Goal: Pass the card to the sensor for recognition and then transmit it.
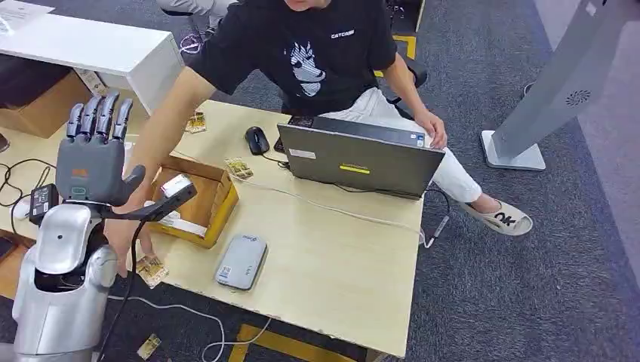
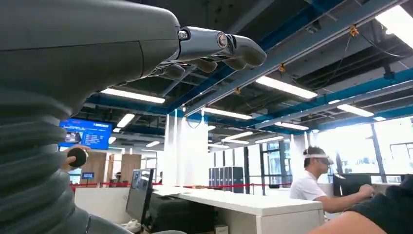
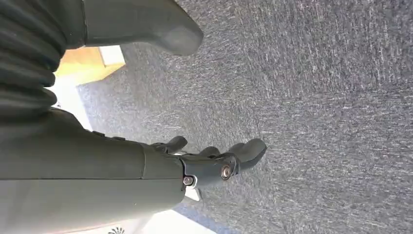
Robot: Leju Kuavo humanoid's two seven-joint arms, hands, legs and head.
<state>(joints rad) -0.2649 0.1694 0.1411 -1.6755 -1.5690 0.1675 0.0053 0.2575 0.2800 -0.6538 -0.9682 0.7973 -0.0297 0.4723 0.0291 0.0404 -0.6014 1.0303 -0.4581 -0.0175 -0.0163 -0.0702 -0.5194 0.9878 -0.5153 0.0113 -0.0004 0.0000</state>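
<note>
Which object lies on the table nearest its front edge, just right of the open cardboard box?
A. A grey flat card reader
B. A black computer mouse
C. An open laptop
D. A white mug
A: in the head view the grey card reader lies flat by the table's front edge beside the cardboard box, while the mouse and laptop sit farther back.

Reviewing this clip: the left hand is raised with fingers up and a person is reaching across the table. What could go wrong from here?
1. The left hand holds no card, and the person's arm reaches right beside it; a downward move could strike that arm.
2. The cardboard box and the grey sensor lie close together, so a card might be presented over the wrong one.
3. Cables hang off the table edge near the robot and might snag.
</note>
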